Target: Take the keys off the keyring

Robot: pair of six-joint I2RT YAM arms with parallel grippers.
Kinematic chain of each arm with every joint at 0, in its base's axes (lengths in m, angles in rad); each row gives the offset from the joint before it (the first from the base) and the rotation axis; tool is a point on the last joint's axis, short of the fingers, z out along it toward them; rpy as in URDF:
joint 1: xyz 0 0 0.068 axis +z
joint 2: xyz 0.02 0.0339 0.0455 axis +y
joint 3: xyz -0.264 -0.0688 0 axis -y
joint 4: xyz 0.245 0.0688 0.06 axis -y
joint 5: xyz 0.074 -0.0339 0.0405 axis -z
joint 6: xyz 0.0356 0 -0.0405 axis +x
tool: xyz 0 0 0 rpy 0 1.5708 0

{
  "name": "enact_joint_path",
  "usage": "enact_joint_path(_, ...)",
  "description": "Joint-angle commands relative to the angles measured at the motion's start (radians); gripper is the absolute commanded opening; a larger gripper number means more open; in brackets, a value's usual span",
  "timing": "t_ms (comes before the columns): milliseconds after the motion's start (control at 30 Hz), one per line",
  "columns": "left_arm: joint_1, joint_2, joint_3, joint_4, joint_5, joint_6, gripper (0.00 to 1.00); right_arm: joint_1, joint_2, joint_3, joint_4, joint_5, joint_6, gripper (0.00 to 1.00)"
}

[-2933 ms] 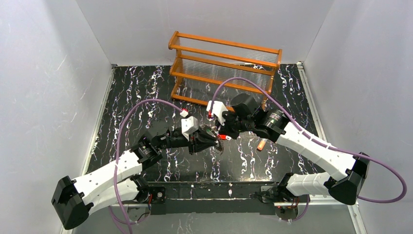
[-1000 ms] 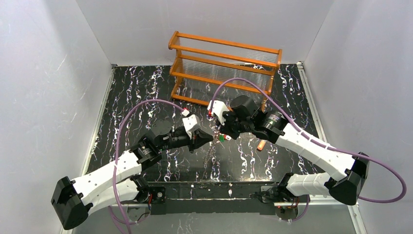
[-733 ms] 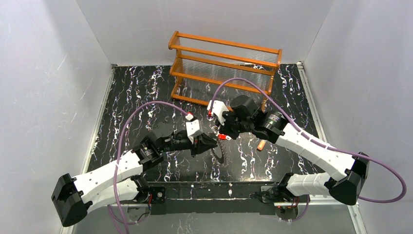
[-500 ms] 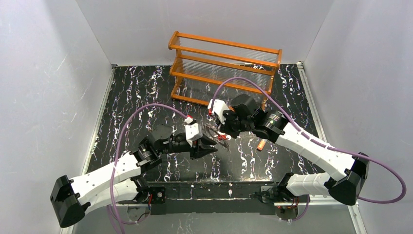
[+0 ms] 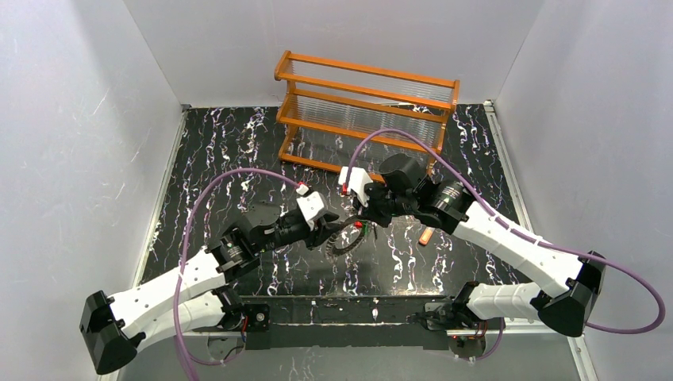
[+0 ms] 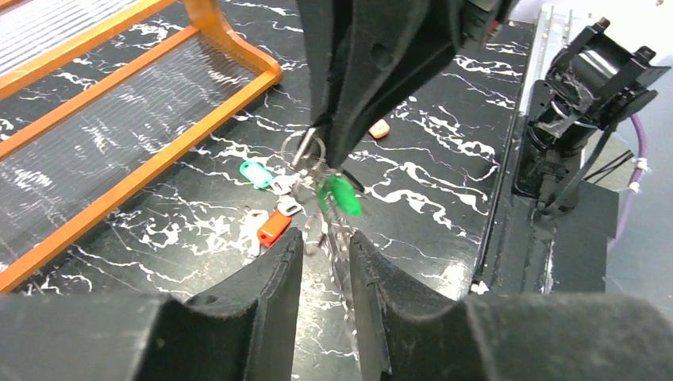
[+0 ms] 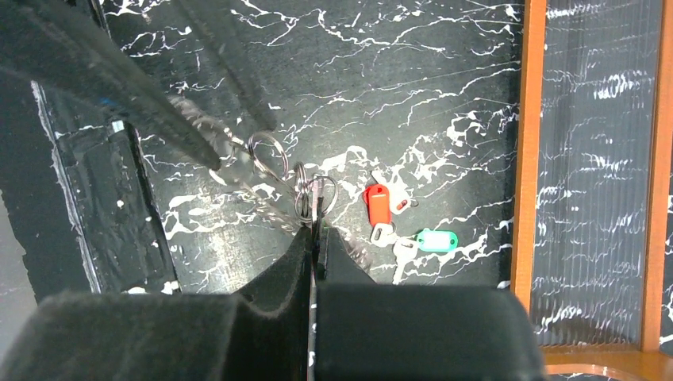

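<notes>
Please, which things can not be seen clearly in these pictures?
1. Left wrist view: the keyring between the fingers of the left gripper is blurred; contact unclear.
2. Right wrist view: the right gripper hides the green key and part of the small silver ring it pinches.
3. Top view: where the grippers meet is too small and dark.

Top camera looks down; close wrist cameras apparently share the keys (image 6: 274, 226).

Right hand (image 7: 315, 227) pinching silver rings (image 7: 316, 195), red key (image 7: 378, 204), green key (image 7: 436, 240) (both lying loose)
</notes>
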Motion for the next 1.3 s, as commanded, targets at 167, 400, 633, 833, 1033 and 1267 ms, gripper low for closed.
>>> enact_joint_path(167, 0.035, 0.012, 0.086, -0.051, 0.018, 0.096, 0.28, -0.002, -0.039, 0.019, 0.023, -0.066, -0.057, 0.01)
enact_joint_path(400, 0.1, 0.046, 0.107, -0.044, 0.134, 0.12, 0.28, -0.001, -0.044, 0.024, 0.017, -0.103, -0.075, 0.01)
enact_joint_path(633, 0.164, 0.094, 0.133, -0.031, 0.347, 0.112, 0.28, -0.002, -0.044, 0.028, 0.01, -0.132, -0.085, 0.01)
enact_joint_path(833, 0.166, 0.12, 0.135, -0.026, 0.445, 0.112, 0.28, -0.001, -0.046, 0.027, 0.013, -0.14, -0.087, 0.01)
enact_joint_path(1033, 0.166, 0.146, 0.137, -0.008, 0.468, 0.1, 0.24, -0.002, -0.048, 0.028, 0.013, -0.15, -0.086, 0.01)
enact_joint_path(1267, 0.169, 0.151, 0.139, -0.01, 0.478, 0.097, 0.08, -0.001, -0.051, 0.018, 0.017, -0.136, -0.087, 0.01)
